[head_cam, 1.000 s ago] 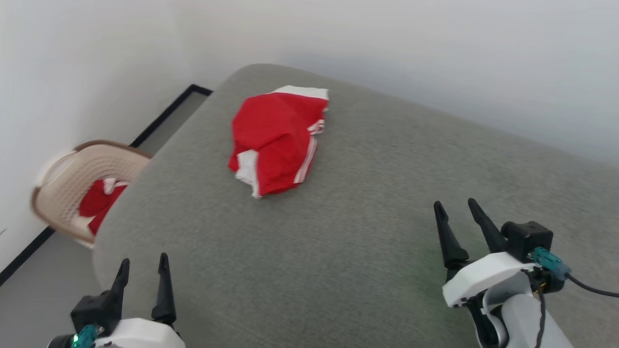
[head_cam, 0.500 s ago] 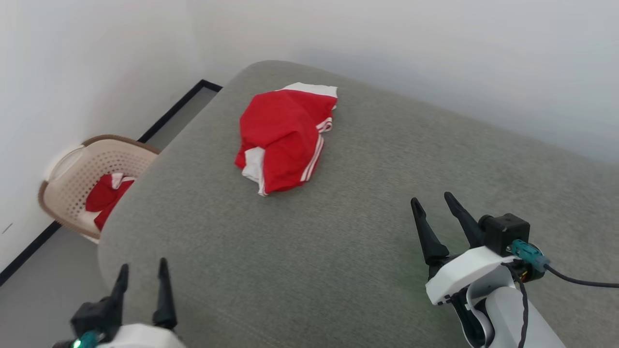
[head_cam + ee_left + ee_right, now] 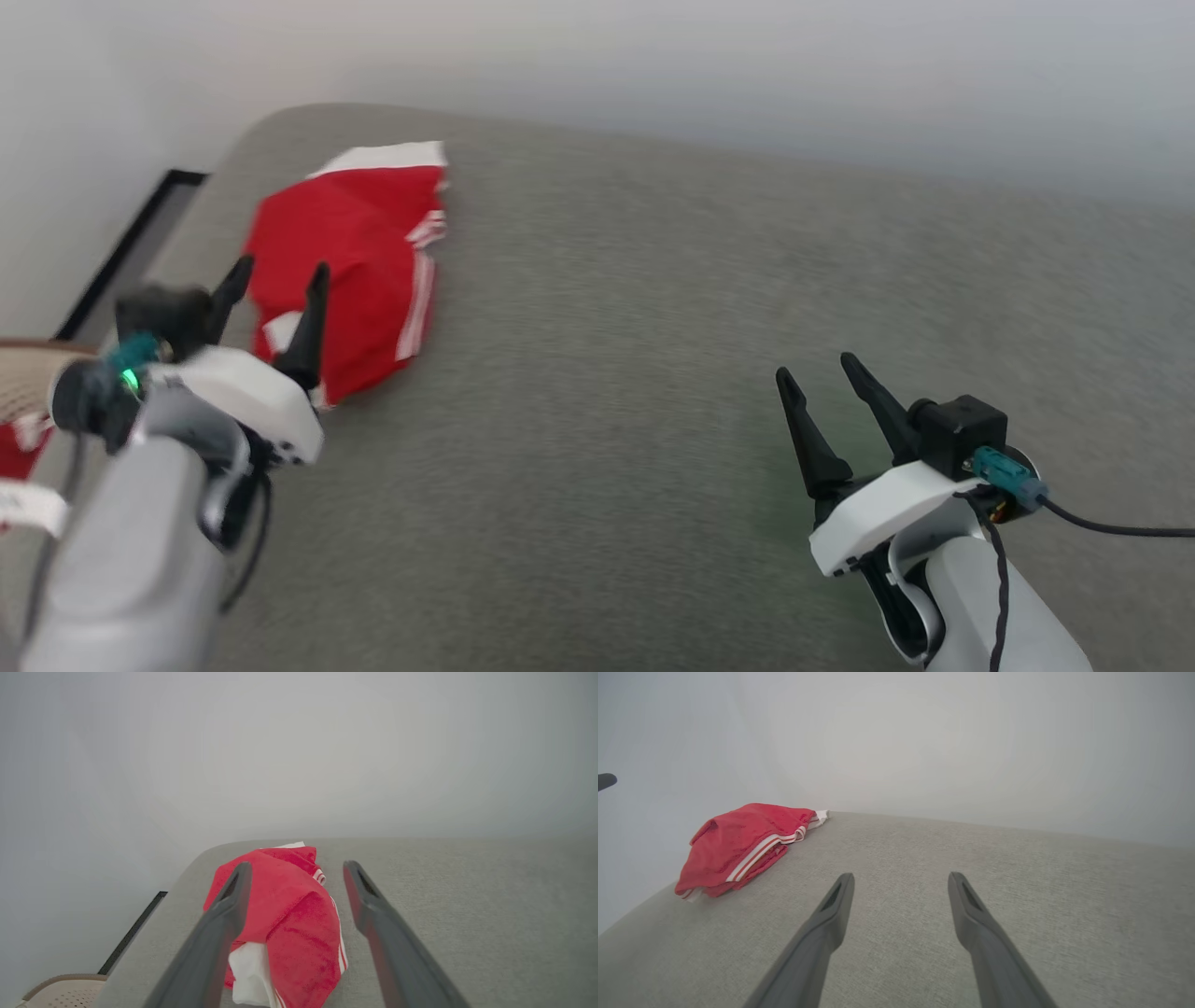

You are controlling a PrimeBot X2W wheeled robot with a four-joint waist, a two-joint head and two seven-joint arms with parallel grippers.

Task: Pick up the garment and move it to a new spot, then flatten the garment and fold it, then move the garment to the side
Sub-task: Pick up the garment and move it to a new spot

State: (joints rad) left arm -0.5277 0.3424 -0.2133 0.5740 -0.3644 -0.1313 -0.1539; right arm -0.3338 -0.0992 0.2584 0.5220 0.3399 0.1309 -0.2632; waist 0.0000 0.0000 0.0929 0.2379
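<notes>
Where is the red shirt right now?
In the head view the red shirt lies loosely bunched at the far left corner of the grey cushion, just beyond the open left gripper.

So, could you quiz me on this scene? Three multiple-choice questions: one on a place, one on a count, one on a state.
1. Where on the broad grey fabric cushion does the crumpled red shirt with white striped trim lie?
A) its middle
B) near its far left corner
C) its near right edge

2. How many long dark fingers has the right gripper?
A) two
B) three
C) four

3. The left gripper is:
A) shut on the shirt
B) shut, empty
C) open, holding nothing

Answers: 1 B, it lies by the rounded corner; 2 A, one pair shows; 3 C, its fingers stand apart gripping nothing.
</notes>
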